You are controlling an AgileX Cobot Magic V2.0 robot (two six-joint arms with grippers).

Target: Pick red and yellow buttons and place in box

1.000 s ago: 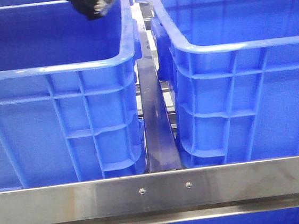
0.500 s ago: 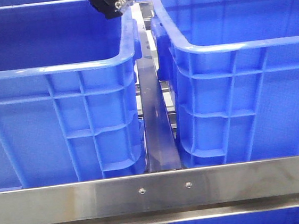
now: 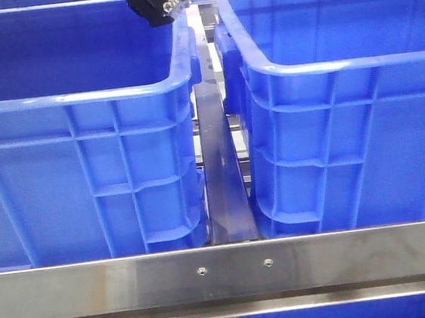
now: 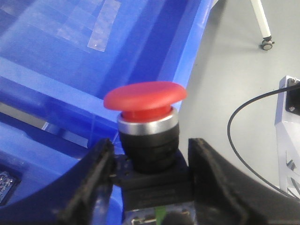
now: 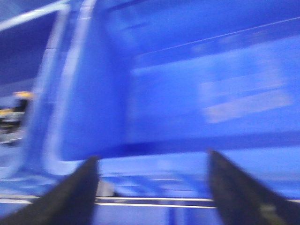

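Observation:
My left gripper (image 4: 151,151) is shut on the black base of the red button (image 4: 145,97), a domed red cap on a silver ring, held upright between the fingers. In the front view the left gripper (image 3: 159,1) hangs at the top, above the far right corner of the left blue crate (image 3: 76,96). The box (image 3: 339,62), with ribs on its outer wall, stands to the right. My right gripper (image 5: 152,159) is open and empty over a blue crate wall; the view is blurred. The yellow button cannot be made out.
A steel rail (image 3: 225,275) crosses the front below both crates. A narrow metal strip (image 3: 219,166) runs in the gap between them. In the left wrist view a grey floor with a black cable (image 4: 234,117) lies beyond a blue crate (image 4: 70,56).
My left gripper moved right along the top of the front view with the red button, then stayed still over the last half second.

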